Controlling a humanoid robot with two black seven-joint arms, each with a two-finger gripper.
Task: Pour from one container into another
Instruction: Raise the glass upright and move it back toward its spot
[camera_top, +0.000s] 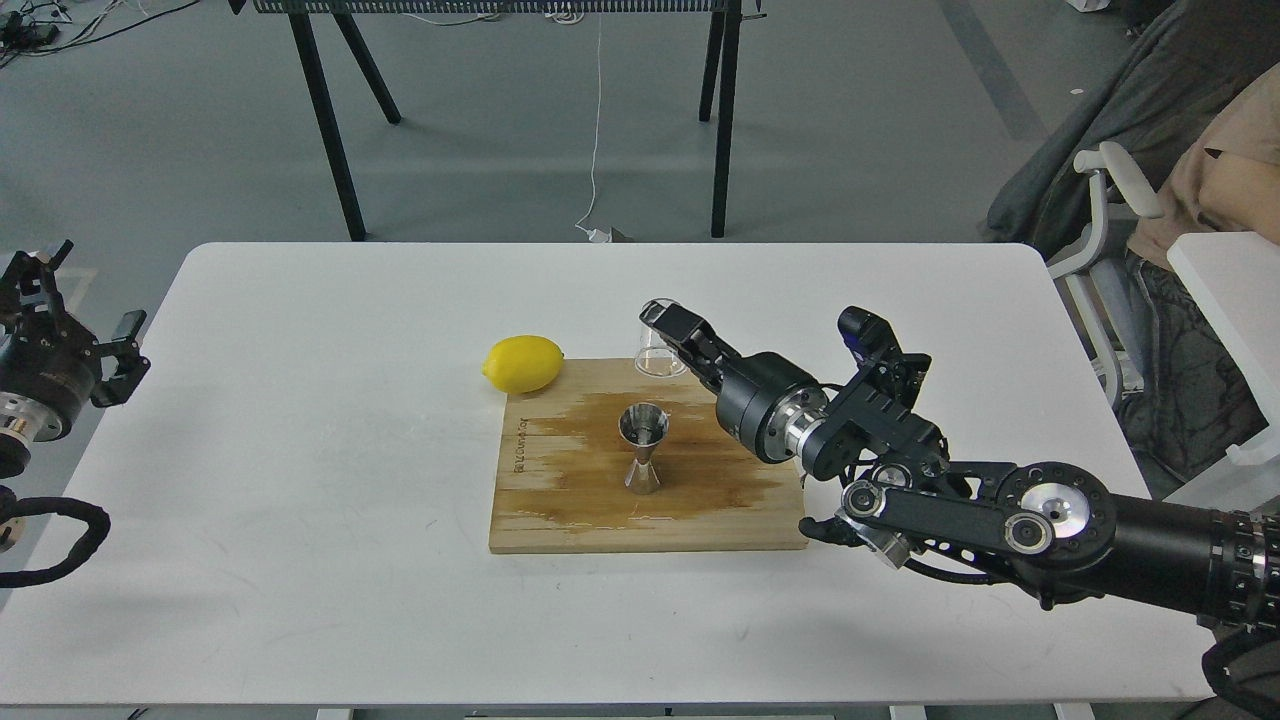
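The steel jigger (642, 450) stands upright in the middle of the wet wooden board (560, 500). The small clear glass cup (657, 352) is held tipped, mouth down, at the board's far edge, up and right of the jigger. My right gripper (668, 335) is shut on the cup, its arm reaching in from the lower right. My left gripper (75, 330) stays off the table's left edge, fingers spread, holding nothing.
A yellow lemon (523, 363) lies on the white table (300, 500) touching the board's far-left corner. Black table legs (330, 120) stand on the floor beyond. A chair (1120, 200) with clothing is at the right.
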